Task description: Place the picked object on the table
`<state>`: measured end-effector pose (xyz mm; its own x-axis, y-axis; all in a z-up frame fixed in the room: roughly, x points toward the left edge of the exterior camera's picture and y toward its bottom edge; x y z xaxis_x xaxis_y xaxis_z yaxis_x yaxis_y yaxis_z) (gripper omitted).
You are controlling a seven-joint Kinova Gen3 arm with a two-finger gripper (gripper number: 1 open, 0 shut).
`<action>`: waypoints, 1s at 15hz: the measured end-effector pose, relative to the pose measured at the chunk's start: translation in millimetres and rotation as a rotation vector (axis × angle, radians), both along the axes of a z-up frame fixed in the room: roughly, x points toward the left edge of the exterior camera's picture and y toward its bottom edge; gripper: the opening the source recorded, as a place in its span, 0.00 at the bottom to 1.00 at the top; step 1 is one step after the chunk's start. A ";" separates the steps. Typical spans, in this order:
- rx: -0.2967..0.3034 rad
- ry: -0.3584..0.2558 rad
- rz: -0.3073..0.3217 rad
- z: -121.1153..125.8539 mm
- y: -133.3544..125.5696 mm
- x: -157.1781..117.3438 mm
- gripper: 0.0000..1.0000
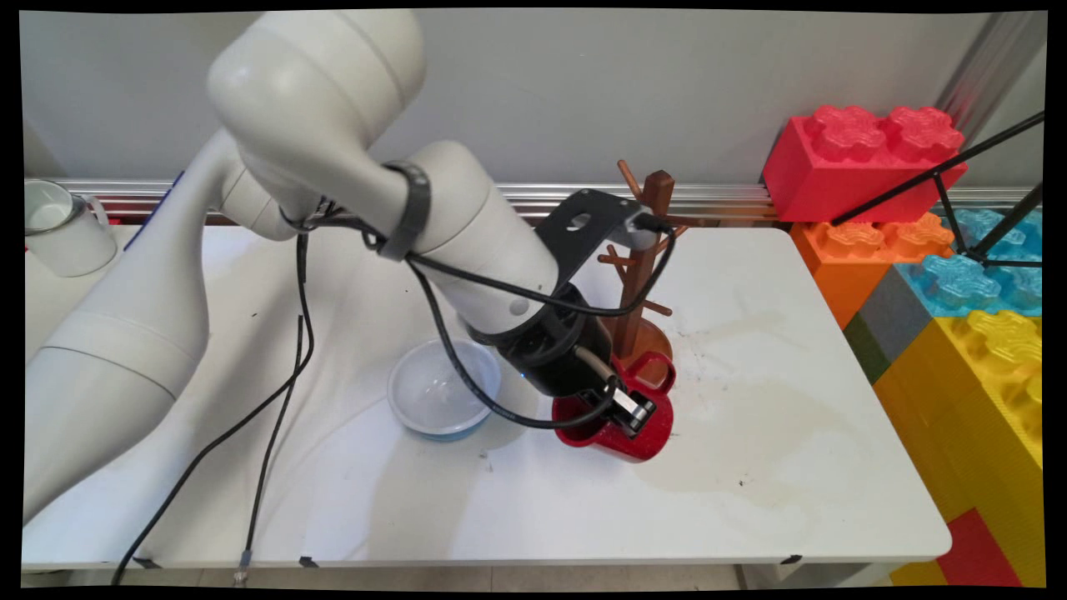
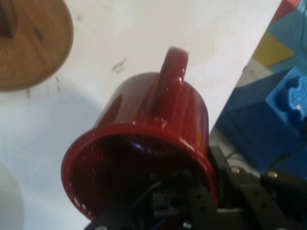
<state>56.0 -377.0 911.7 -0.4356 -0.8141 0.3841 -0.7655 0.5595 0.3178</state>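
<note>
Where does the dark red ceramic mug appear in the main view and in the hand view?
Main view: the dark red ceramic mug is just right of the picture's centre, under the black two-finger gripper.
Hand view: it fills the lower centre, rim toward the camera, handle up.
Shared landmark: the round wooden base of the mug tree, beside the mug in both views.

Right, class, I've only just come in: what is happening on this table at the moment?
A white Kinova arm has its end effector at the rim of a red mug, one finger seemingly inside it. The mug is held tilted above the white table, close to the wooden mug tree. A pale blue bowl stands beside it.
</note>
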 end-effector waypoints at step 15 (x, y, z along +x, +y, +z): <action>0.028 -0.317 -0.135 -14.7 -7.5 -33.0 0.00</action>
<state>23.0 -384.5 897.1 -0.6340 -0.7494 0.1907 -0.7485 0.6567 0.0924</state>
